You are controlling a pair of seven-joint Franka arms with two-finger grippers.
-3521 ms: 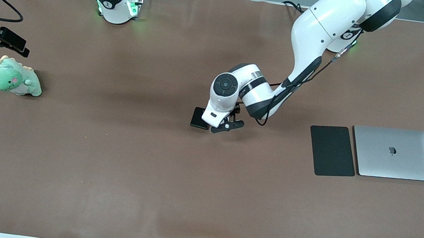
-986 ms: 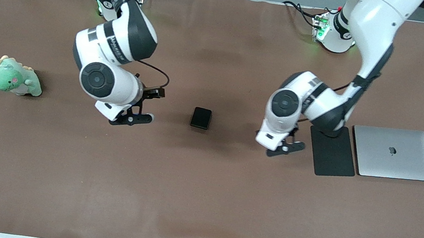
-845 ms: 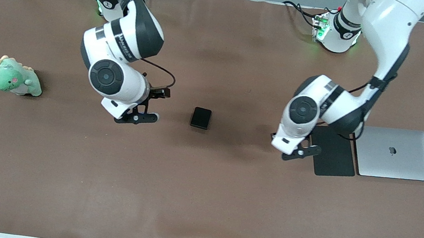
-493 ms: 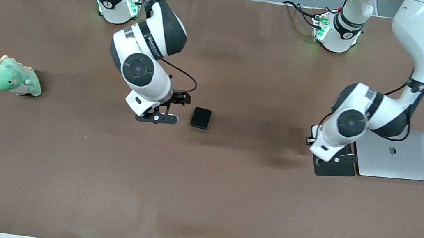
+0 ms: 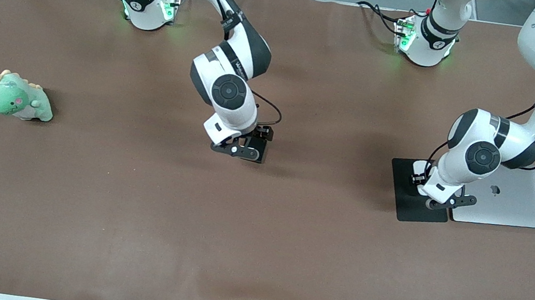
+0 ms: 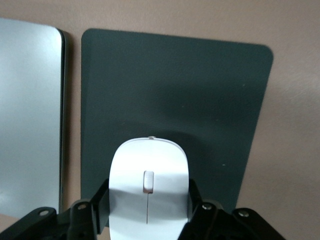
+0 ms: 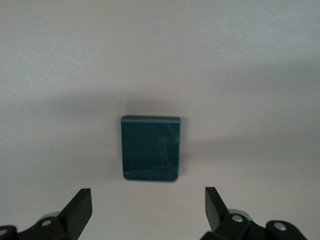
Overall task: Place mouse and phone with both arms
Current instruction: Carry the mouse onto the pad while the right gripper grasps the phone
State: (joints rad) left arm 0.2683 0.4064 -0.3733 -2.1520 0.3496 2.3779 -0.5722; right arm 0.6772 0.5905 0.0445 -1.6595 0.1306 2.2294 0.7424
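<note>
Left gripper (image 6: 147,220) clamps the mouse (image 6: 148,187), hovering over the mouse pad (image 6: 170,95) beside the laptop (image 5: 511,205); not set down yet. Right gripper (image 7: 147,207), fingers spread and empty, hangs over the phone (image 7: 150,148) lying mid-table. Both placements remain.

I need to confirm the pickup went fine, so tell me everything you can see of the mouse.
The mouse is a small, glossy white oval with a grey scroll mark and a thin centre line. The left gripper is shut on its sides, holding it in the air over the black mouse pad, which lies beside the closed silver laptop.
</note>
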